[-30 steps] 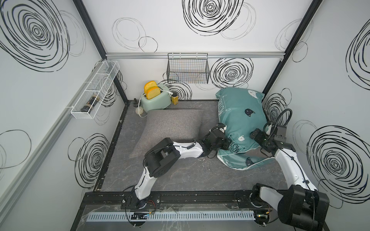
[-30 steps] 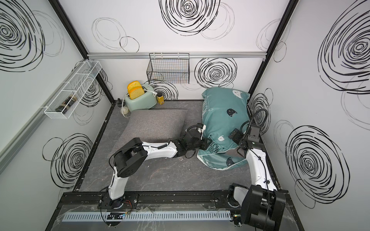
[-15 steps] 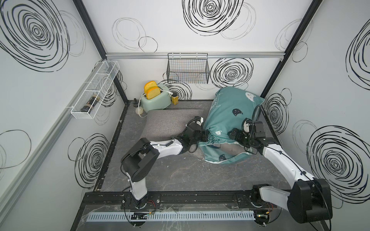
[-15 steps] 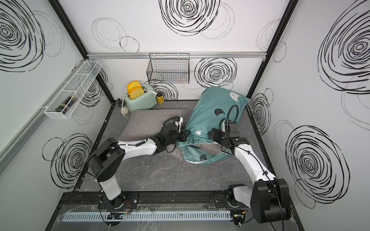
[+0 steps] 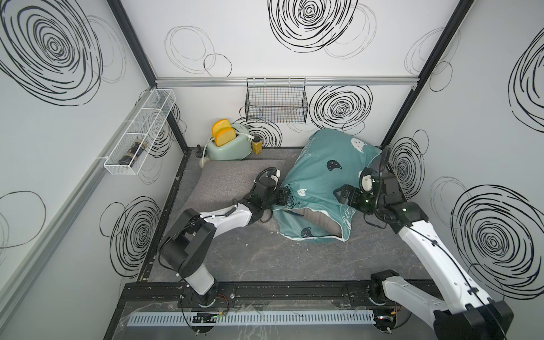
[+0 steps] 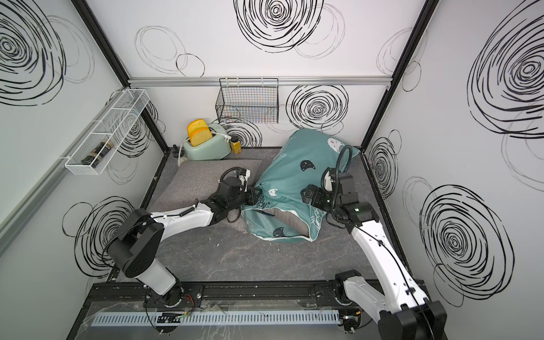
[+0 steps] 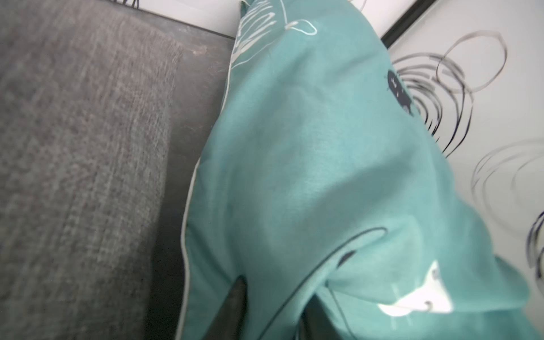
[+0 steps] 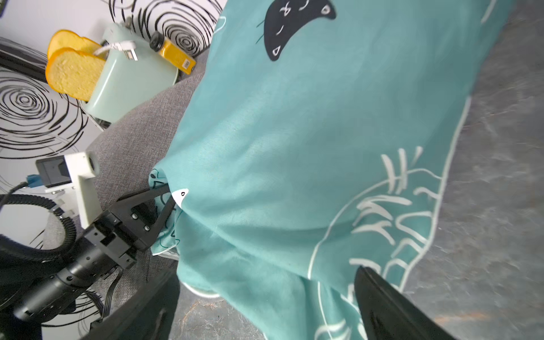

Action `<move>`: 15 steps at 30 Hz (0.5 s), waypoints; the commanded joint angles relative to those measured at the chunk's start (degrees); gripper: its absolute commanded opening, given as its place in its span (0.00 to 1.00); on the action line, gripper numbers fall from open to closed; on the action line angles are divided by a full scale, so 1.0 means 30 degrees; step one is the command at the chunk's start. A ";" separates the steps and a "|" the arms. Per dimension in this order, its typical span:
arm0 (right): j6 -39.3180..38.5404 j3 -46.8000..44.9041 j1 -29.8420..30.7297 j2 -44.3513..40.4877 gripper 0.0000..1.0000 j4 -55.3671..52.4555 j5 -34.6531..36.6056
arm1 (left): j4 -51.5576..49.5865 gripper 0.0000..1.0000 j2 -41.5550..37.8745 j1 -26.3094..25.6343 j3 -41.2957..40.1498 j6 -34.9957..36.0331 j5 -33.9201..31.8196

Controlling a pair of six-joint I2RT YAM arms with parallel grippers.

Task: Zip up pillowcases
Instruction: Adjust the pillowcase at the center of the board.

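The teal pillowcase [image 5: 323,176] [image 6: 288,179] lies at the middle right, its unzipped end facing the front with a grey inner pillow [image 5: 319,220] showing. The grey pillowcase [image 5: 226,182] [image 6: 197,182] lies flat to its left. My left gripper [image 5: 287,196] [image 6: 256,196] [image 7: 273,306] [image 8: 171,195] is at the teal cover's left edge, jaws parted with a fold of teal fabric between them. My right gripper [image 5: 338,195] [image 6: 306,195] [image 8: 262,309] stands wide open over the teal cover's right side, near the printed lettering. The zipper pull is not visible.
A mint toaster [image 5: 228,144] with bread slices and a yellow bottle [image 5: 257,145] stand at the back, behind the grey pillowcase. A black wire basket [image 5: 276,104] hangs on the back wall, a white wire shelf [image 5: 138,132] on the left wall. Bare floor [image 5: 265,259] lies in front.
The teal pillowcase has been dragged left, up against the grey one, with both arms moving left along with it. My left jaws, shut a moment ago, have parted.
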 commanded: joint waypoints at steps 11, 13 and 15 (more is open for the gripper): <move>0.0356 -0.5137 -0.5359 -0.4122 0.83 -0.3310 -0.4180 | -0.3182 0.75 -0.6810 -0.2324 -0.0010 0.2763 -0.2637; 0.0490 -0.5997 -0.6070 -0.4451 0.76 -0.3016 -0.5337 | -0.3074 0.75 -0.6965 -0.3620 0.0173 0.2830 -0.2595; 0.0718 -0.6449 -0.6599 -0.4660 0.70 -0.3104 -0.5765 | -0.2965 0.77 -0.6509 -0.4934 0.0723 0.3144 -0.2201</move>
